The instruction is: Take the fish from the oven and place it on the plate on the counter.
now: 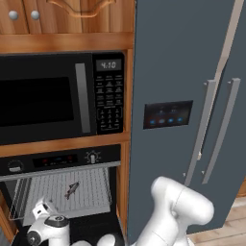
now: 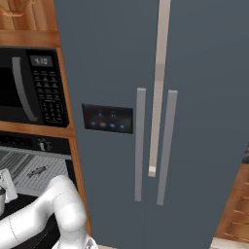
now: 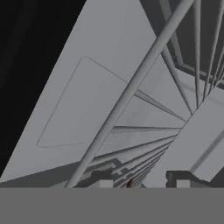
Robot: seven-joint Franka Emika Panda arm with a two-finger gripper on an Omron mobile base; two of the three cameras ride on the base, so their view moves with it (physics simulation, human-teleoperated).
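The small dark fish (image 1: 72, 190) lies near the middle of the wire rack (image 1: 91, 192) in the black wall oven (image 1: 57, 161); the right base view shows the fish (image 2: 36, 171) too. My gripper (image 1: 47, 207) hovers low over the rack's front left part, left of the fish and apart from it. In the hand view the gripper (image 3: 141, 180) is open, its two dark fingertips (image 3: 103, 180) spread with rack wires past them. The plate and the counter are out of view.
The oven door (image 1: 91, 226) hangs open below the rack. A black microwave (image 1: 57, 98) sits above the oven in wooden cabinetry. A tall grey fridge (image 1: 187, 110) with long bar handles stands close on the right.
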